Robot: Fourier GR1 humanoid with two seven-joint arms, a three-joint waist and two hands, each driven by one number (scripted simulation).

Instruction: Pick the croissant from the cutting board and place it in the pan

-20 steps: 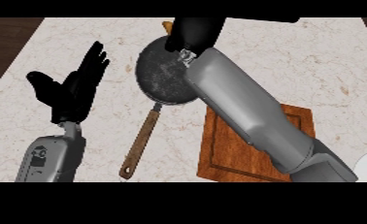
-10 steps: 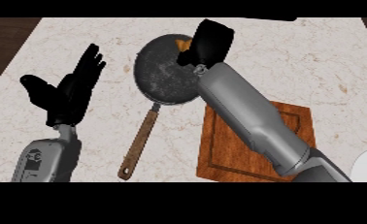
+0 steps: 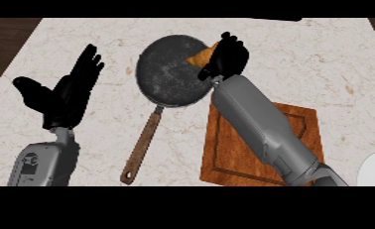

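Over the pan's (image 3: 172, 72) right rim, right hand (image 3: 228, 59) curled round the croissant (image 3: 201, 57), seemingly for release inside. Cutting board (image 3: 238, 153) bare toward the counter's (image 3: 315, 64) near edge. At the left edge, left hand (image 3: 66, 96) spread, resting.

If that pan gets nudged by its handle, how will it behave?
The pan lies flat on the counter, so it probably slides or pivots rather than tips. Its long handle likely swings it easily. The dark metal looks fairly heavy.

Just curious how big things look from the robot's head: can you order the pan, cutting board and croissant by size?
1. Pan, with its long handle, and cutting board look alike; the arm hides part of the board.
2. Croissant, smallest, partly hidden by the right hand.
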